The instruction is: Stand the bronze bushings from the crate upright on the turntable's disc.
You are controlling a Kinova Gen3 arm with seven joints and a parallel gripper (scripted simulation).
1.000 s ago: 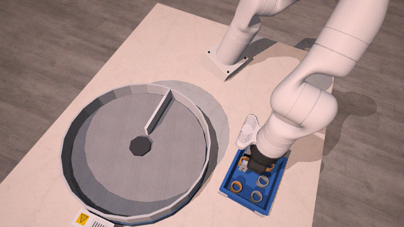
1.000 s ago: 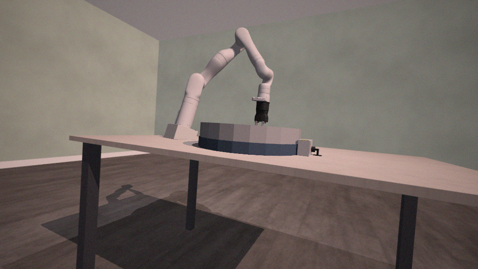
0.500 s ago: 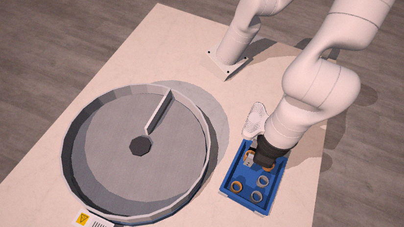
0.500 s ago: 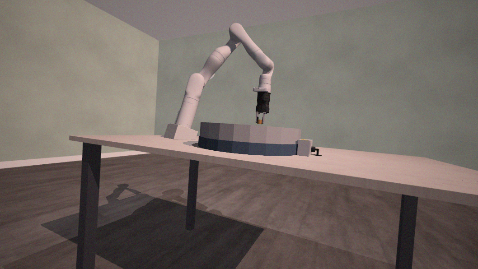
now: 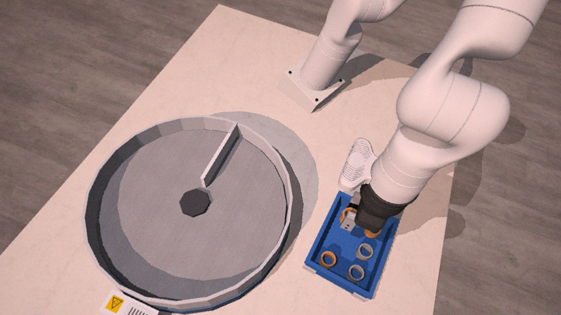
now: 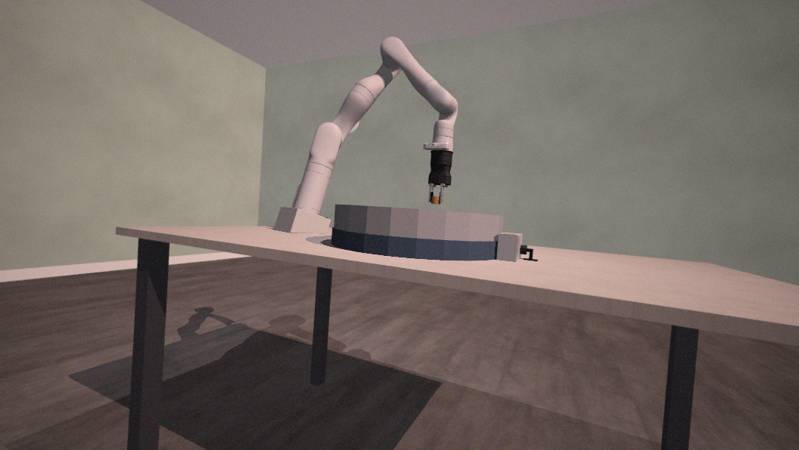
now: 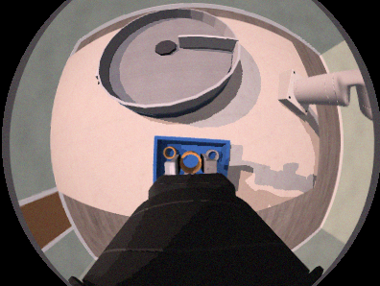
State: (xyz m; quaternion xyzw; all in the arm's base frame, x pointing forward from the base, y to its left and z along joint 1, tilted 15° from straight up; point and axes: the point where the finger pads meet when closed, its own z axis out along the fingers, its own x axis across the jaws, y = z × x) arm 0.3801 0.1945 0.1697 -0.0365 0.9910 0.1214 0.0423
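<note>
My gripper is shut on a bronze bushing and holds it upright above the blue crate. In the crate stand a bronze bushing at the near left, a partly hidden bronze bushing beneath the gripper body, and two steel bushings on the right. The wrist view also shows a steel bushing beside a finger. The turntable's disc bears no bushings. Its dark hub is at the centre.
A high rim wall surrounds the disc. A straight divider runs from near the hub to the rim. A white box stands beside the turntable. The crate is right of the turntable in the top view.
</note>
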